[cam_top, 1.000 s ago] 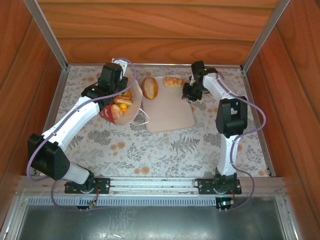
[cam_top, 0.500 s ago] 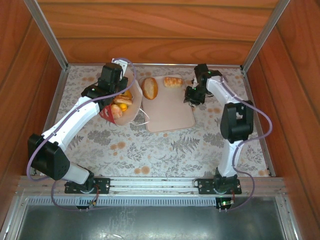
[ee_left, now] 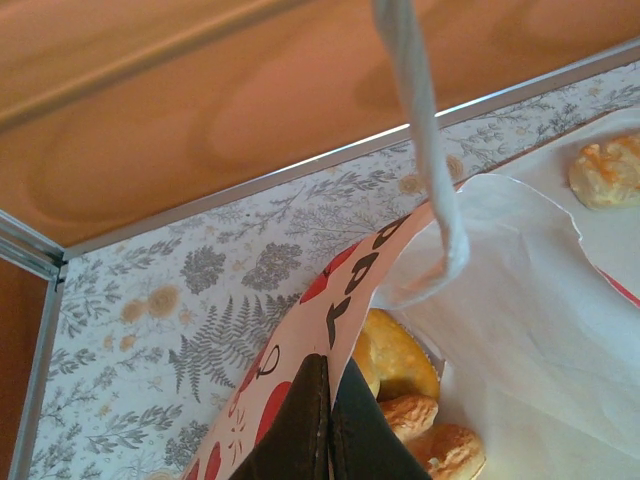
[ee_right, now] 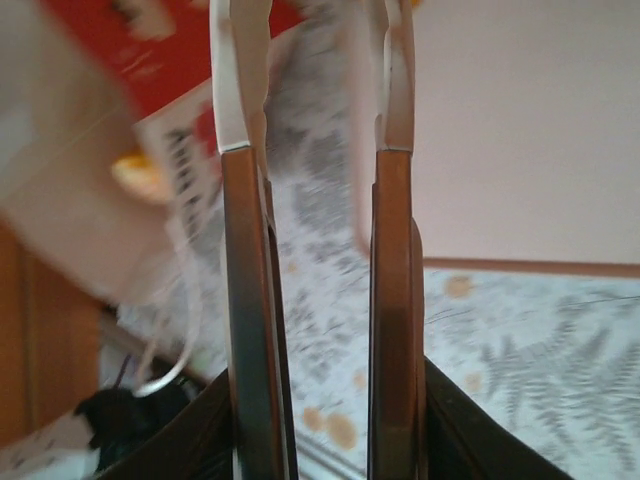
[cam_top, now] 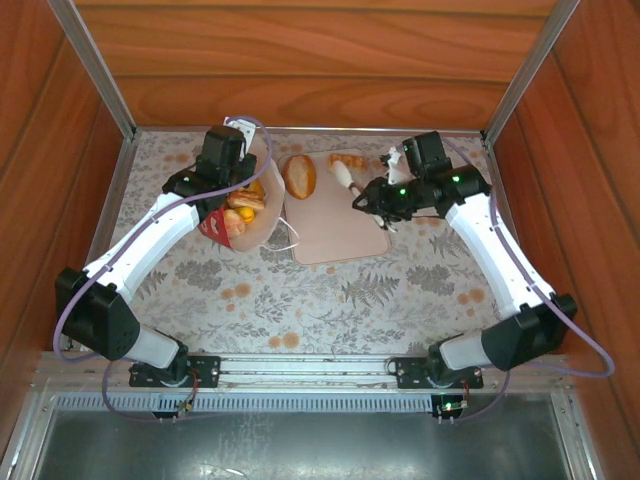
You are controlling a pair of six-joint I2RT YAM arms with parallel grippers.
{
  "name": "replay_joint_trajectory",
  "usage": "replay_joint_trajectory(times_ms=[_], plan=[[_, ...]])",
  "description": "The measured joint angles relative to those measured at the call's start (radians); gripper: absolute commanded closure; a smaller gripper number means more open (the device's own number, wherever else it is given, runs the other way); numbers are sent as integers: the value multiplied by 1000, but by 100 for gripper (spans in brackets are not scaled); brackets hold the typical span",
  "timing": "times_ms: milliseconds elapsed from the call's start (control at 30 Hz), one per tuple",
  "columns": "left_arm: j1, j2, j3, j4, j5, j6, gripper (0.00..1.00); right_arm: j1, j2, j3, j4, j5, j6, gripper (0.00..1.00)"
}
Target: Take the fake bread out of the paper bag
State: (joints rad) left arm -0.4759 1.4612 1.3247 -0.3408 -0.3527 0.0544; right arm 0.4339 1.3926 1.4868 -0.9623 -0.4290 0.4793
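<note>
Moves the right gripper (cam_top: 362, 207) from the right edge of the tray (cam_top: 340, 235) across toward the paper bag (cam_top: 266, 212), jaws slightly parted around a pair of tongs, probably for the next piece, with the left gripper (ee_left: 328, 420) pinched shut on the bag's rim, two pieces of fake bread (cam_top: 300, 176) at the tray's far edge, others inside the bag.

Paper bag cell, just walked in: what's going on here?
The left gripper is shut on the rim of the paper bag, whose mouth is open, with several pieces of fake bread inside. A roll and a pastry already lie on the beige tray. The right gripper is partly open around a pair of tongs above the tray, its fingers pointing toward the bag.
</note>
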Motion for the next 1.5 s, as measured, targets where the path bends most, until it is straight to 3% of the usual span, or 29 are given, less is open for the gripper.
replay_joint_trajectory(times_ms=[233,500,900,1500], plan=[[0,0,0,0,10,-3,100,161,5,102,-8,-37,26,57],[0,0,0,0,11,-3,100,321,144,220,-33,-16,-11,55],[2,0,0,0,23,-3,100,394,372,331,-108,53,-134,54],[49,-13,-3,0,142,-3,100,447,528,479,-185,111,-303,50]])
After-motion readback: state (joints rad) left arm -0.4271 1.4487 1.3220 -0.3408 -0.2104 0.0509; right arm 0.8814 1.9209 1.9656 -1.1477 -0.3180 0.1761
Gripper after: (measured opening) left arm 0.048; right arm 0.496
